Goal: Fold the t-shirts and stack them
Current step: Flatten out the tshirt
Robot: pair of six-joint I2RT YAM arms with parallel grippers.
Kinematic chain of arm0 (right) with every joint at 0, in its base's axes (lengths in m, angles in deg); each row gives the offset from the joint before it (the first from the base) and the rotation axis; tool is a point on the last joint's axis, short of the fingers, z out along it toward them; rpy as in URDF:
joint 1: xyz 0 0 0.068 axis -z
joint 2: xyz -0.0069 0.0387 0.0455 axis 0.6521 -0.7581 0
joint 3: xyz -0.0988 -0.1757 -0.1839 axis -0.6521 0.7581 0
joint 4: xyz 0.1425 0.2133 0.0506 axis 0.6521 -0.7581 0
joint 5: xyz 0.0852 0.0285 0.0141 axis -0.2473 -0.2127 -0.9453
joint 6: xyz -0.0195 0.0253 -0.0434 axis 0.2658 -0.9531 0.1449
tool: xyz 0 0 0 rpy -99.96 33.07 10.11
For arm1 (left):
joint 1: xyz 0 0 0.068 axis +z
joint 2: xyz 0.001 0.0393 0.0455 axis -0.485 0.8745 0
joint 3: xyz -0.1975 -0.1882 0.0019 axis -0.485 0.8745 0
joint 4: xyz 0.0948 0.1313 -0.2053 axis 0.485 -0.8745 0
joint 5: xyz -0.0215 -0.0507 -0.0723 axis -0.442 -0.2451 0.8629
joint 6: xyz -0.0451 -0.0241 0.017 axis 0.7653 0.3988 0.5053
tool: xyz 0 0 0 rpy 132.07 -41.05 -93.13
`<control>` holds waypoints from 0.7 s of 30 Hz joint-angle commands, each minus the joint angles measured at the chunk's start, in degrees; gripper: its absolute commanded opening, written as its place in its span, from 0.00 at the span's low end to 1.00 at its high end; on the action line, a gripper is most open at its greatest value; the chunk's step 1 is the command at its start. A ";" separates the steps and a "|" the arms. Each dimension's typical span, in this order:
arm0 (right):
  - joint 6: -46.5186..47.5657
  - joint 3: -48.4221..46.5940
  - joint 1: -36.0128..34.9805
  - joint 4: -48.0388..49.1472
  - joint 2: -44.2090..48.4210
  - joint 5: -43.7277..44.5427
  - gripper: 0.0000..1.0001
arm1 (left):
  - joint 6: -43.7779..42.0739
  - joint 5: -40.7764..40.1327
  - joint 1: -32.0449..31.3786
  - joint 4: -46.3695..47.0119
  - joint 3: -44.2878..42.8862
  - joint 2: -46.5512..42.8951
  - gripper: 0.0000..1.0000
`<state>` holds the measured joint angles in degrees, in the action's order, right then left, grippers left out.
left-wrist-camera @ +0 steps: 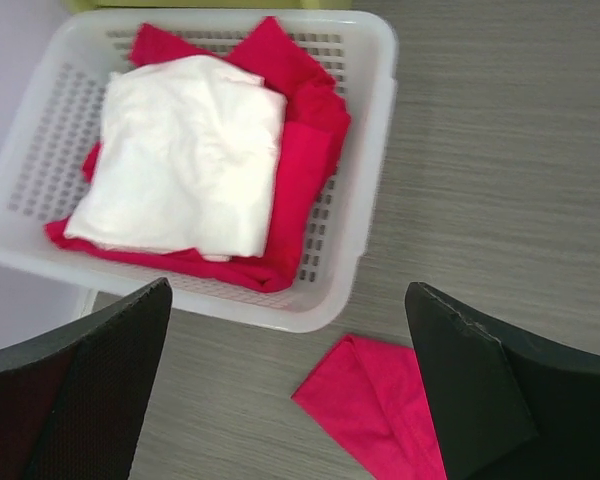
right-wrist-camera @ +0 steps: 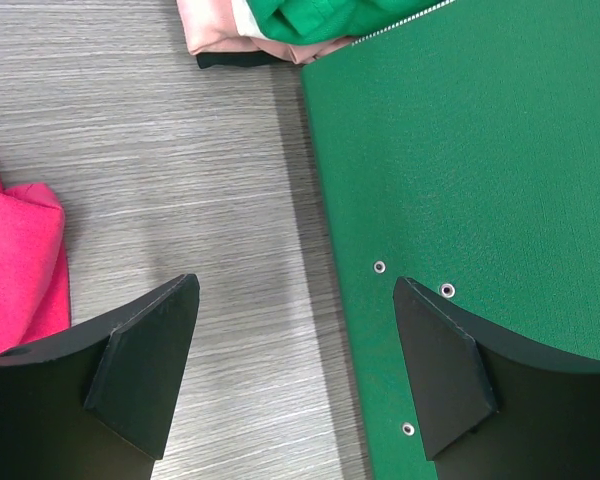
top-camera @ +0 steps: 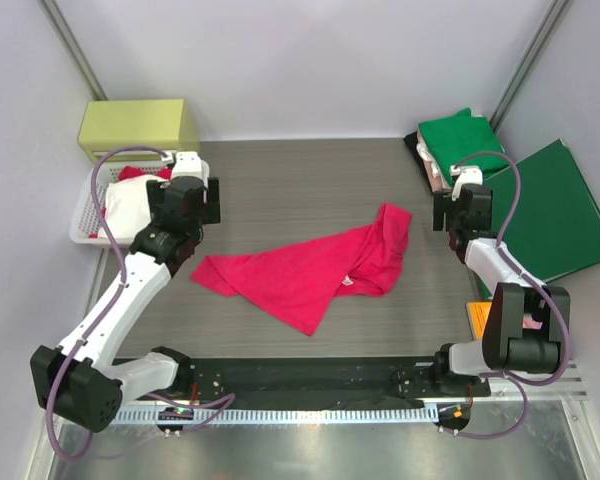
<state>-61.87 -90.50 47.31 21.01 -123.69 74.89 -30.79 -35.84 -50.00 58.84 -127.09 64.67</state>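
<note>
we see the pinkish-red t-shirt lying unfolded and rumpled near the middle of the table. one end trails toward the left arm and the other is bunched up toward the right arm. a small pale label shows near its right half.

the left gripper hovers over the table's left side with its jaws spread wide and nothing between them. in its wrist view the left gripper sits above the near rim of a white perforated basket. the basket holds a folded white cloth resting on red cloth. a corner of the pinkish-red t-shirt lies on the table just beside the basket, not touching it.

the right gripper hangs over the right side, also open and empty. in its wrist view the right gripper straddles the edge of the flat dark-green folder, with the pinkish-red t-shirt off to its left.

the green t-shirt sits folded in the far right corner. it lies on top of the beige-pink t-shirt, whose edge peeks out beside the folder.

a yellow-green box stands behind the basket.
</note>
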 commanded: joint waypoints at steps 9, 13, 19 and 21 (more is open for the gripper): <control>0.12 -2.24 0.24 0.58 -0.43 -0.72 0.84 | -17.77 65.53 -2.21 -11.48 1.45 -1.11 1.00; 0.20 -2.16 0.16 0.40 -0.17 -0.63 0.84 | -20.50 60.28 -9.47 -14.26 0.90 4.52 1.00; 0.38 -2.33 0.16 0.23 -0.96 -0.72 0.84 | -19.37 58.11 -18.03 -13.99 1.70 9.71 1.00; 0.56 -2.07 0.24 0.14 -0.79 -0.89 0.84 | -18.58 65.49 -18.64 -15.84 1.61 11.12 1.00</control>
<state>-61.82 -90.58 47.31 20.99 -124.54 74.39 -49.67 20.70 -67.88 46.32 -125.12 74.15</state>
